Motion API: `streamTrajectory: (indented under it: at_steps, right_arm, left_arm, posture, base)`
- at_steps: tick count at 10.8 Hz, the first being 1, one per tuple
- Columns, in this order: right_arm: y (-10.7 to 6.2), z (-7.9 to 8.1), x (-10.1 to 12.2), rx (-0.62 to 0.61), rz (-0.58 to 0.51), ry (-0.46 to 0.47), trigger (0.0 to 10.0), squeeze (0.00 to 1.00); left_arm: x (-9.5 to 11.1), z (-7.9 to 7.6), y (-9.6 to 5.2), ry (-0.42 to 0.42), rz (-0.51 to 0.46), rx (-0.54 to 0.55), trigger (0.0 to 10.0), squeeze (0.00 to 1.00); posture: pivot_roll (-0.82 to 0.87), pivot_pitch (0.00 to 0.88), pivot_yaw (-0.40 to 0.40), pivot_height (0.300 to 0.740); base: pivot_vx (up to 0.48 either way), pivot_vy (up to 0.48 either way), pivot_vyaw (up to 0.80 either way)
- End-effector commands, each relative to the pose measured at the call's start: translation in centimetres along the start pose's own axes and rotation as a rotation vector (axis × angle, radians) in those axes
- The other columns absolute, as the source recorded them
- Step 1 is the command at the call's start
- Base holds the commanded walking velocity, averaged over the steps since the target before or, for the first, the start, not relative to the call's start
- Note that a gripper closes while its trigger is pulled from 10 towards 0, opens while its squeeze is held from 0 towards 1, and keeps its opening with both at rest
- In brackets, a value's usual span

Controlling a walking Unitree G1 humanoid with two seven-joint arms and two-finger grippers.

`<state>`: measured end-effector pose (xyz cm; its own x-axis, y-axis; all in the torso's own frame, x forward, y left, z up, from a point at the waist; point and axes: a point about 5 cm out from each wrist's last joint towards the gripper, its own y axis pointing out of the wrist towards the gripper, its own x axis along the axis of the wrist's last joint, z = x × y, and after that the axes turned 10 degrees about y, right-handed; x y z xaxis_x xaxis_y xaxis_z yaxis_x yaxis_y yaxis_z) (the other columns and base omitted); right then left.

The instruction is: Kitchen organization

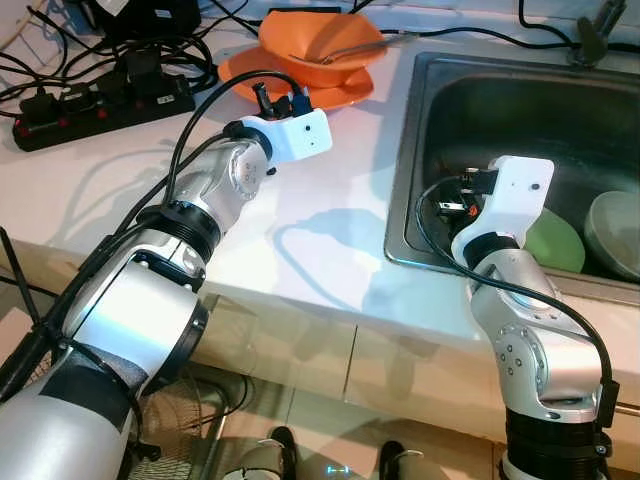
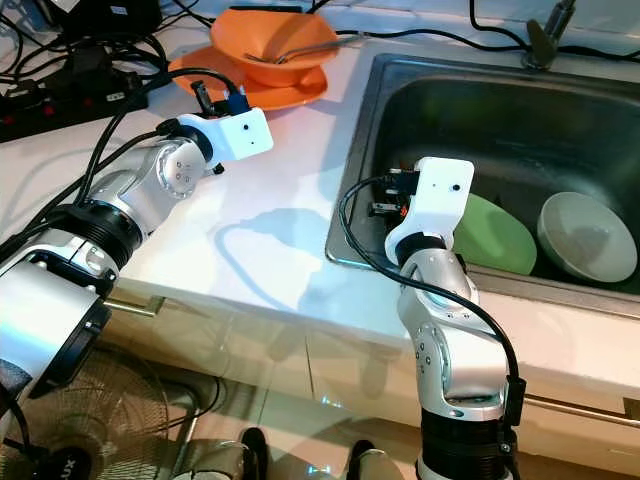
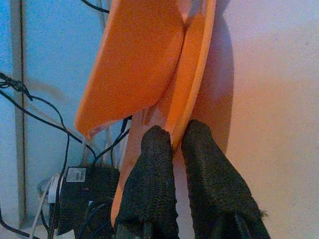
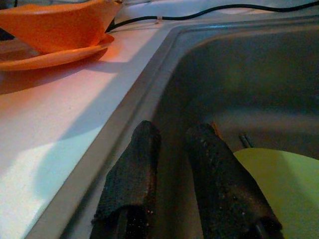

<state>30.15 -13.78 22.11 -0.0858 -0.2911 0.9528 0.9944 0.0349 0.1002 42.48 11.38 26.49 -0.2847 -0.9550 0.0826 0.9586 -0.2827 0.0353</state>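
An orange plate [image 1: 345, 92] lies on the white counter [image 1: 300, 230] at the back, carrying an orange bowl [image 1: 305, 40] with a metal spoon [image 1: 355, 48] in it. My left gripper [image 3: 177, 142] reaches to the plate's near rim and is shut on that rim, one finger above it and one below. My right gripper [image 4: 173, 137] hangs inside the steel sink [image 1: 480, 100] by its left wall, its fingers slightly apart with nothing between them. A green plate [image 2: 495, 235] lies just beside it on the sink floor, and a white bowl [image 2: 590, 235] sits further right.
A black power strip [image 1: 100, 105] and tangled cables crowd the counter's back left. More cables run behind the bowl toward the faucet base [image 1: 595, 35]. The counter's front edge is close below my arms.
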Motion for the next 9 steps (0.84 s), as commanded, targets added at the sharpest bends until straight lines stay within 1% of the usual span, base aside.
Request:
streamTrajectory:
  at_steps: [1,4,5,6,8,9]
  right_arm:
    - [-0.1,-0.1,0.1,-0.007,-0.003,0.002,10.0,0.0]
    - [0.0,-0.1,0.1,-0.01,-0.01,0.001,10.0,0.0]
    - [0.1,-0.1,0.1,-0.009,-0.011,0.003,10.0,0.0]
    - [0.2,-0.1,0.0,-0.009,-0.013,0.005,10.0,0.0]
    - [0.5,0.0,0.0,-0.01,-0.016,0.011,10.0,0.0]
    - [0.6,0.1,-0.1,-0.01,-0.022,0.018,10.0,0.0]
  left_arm:
    - [-1.0,-3.9,-0.7,0.007,0.047,-0.135,0.0,0.0]
    - [-0.6,-4.5,-0.8,-0.008,0.027,-0.111,0.0,0.0]
    - [-0.3,-4.8,-0.9,-0.002,0.005,-0.092,10.0,0.0]
    - [0.0,-5.1,-0.9,0.008,-0.022,-0.08,10.0,0.0]
    - [0.4,-5.3,-1.2,0.076,-0.085,-0.069,10.0,0.0]
    - [0.3,-5.2,-1.6,0.102,-0.137,-0.069,10.0,0.0]
  posture:
    - [-0.05,0.275,0.072,0.74]
    - [-0.04,0.253,0.079,0.74]
    - [-0.04,0.253,0.081,0.74]
    - [-0.03,0.253,0.081,0.74]
    - [-0.01,0.252,0.09,0.74]
    - [0.0,0.249,0.102,0.74]
  base:
    - [0.0,0.0,0.0]
    - [0.0,0.0,0.0]
    - [0.0,0.0,0.0]
    - [0.0,0.0,0.0]
    - [0.0,0.0,0.0]
    - [0.0,0.0,0.0]
